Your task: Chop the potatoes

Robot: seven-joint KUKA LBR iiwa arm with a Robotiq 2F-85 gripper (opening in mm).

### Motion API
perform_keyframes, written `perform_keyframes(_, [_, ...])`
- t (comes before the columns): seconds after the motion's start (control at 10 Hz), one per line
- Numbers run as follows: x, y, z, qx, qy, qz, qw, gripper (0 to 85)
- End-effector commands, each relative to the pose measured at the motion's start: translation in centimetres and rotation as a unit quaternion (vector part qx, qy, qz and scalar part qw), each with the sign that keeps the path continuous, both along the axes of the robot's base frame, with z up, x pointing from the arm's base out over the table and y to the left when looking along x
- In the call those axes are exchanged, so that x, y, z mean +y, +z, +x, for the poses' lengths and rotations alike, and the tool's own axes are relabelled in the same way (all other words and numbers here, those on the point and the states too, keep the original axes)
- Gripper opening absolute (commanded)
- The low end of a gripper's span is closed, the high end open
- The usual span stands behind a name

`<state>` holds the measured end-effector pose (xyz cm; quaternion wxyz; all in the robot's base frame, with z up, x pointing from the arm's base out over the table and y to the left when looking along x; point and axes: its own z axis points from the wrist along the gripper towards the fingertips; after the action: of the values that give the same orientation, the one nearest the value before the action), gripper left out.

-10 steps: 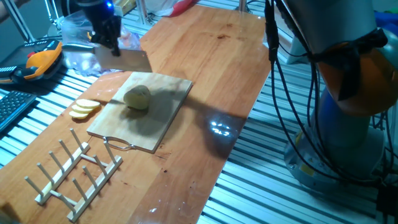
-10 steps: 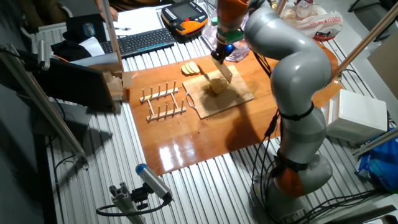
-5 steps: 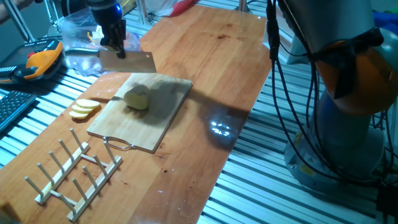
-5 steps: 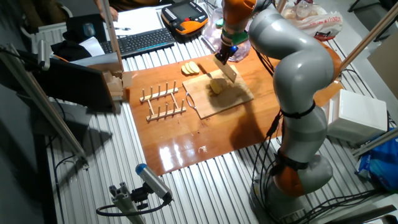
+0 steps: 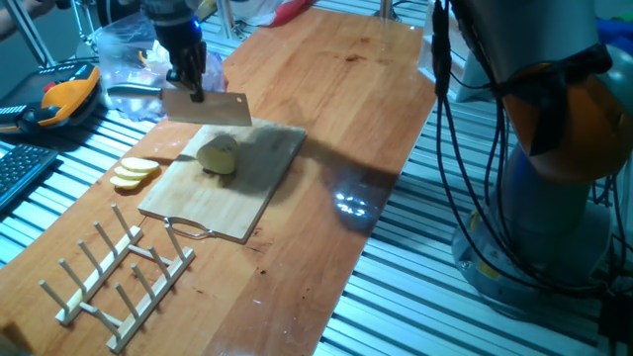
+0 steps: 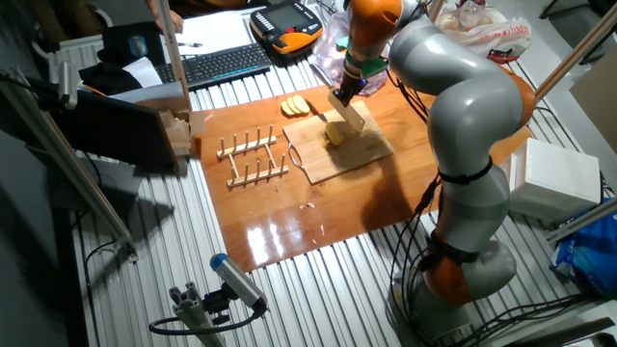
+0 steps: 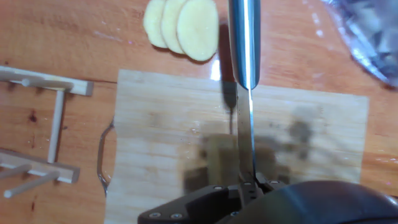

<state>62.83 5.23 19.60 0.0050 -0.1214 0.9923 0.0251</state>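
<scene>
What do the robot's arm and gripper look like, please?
The arm is made of rounded, glossy grey-white segments with orange rings at the joints. Black cables hang along it. The gripper is black, with a small blue light above it.

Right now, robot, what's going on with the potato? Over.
End effector shut on cleaver, blade raised above potato chunk. Chunk uncut on cutting board. Slices stacked off the board. Nothing blocking the cut.
</scene>
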Motion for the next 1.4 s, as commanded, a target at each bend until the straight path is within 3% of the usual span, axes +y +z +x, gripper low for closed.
perform_keyframes(0.0, [0.1,-0.3,-0.08,-0.007,-0.001,-0.001,1.0000,0.0])
perform_keyframes(0.5, [-0.2,-1.7,-1.22,-0.006,0.010,0.000,0.9999,0.0])
perform_keyframes(0.9, [-0.3,-2.0,-2.24,-0.007,0.021,0.002,0.9998,0.0])
perform_keyframes(1.1, [0.4,-2.8,-3.17,-0.017,0.006,-0.003,0.9998,0.0])
perform_keyframes(1.3, [-0.2,-2.6,-3.18,-0.016,0.004,-0.006,0.9998,0.0])
